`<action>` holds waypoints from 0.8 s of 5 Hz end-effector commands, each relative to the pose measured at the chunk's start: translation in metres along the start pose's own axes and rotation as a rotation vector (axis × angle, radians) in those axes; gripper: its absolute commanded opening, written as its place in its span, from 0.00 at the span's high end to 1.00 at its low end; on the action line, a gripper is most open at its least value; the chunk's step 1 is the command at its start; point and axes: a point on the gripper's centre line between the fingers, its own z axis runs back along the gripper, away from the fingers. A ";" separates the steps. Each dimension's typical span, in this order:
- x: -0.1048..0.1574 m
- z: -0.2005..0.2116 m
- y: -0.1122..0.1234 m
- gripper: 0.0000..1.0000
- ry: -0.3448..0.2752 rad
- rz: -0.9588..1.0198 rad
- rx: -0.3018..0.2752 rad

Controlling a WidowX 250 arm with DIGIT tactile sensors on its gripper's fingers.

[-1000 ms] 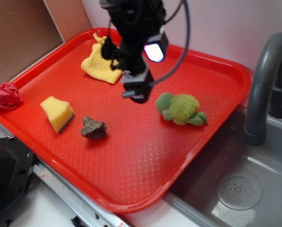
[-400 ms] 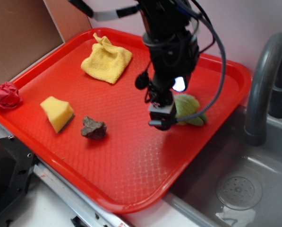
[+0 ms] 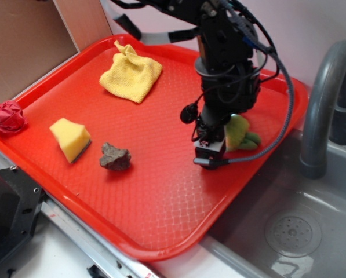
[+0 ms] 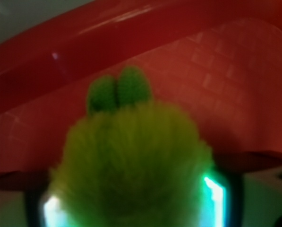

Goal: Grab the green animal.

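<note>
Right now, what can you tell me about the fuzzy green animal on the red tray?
The green animal is a small plush toy with a fuzzy lime-green round body and smooth darker green feet. It lies on the red tray near the far right rim, beside the sink. From outside, the robot arm hides most of it; only part of the body and feet peek out. The claw is down right at it, a finger glowing on each side. Whether it is squeezing is unclear.

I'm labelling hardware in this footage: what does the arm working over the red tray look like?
The arm is all black, built of blocky jointed segments. Black cables loop loosely around it, and a flat pale strip runs along its upper part. It narrows to a small black gripper with a grey tip. No markings are legible.
</note>
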 end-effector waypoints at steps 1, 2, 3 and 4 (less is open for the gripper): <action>-0.011 0.033 0.000 1.00 0.056 0.192 0.100; -0.034 0.074 0.007 1.00 -0.076 0.447 0.059; -0.049 0.109 0.010 1.00 -0.093 0.703 -0.024; -0.081 0.153 0.002 1.00 -0.096 0.956 -0.097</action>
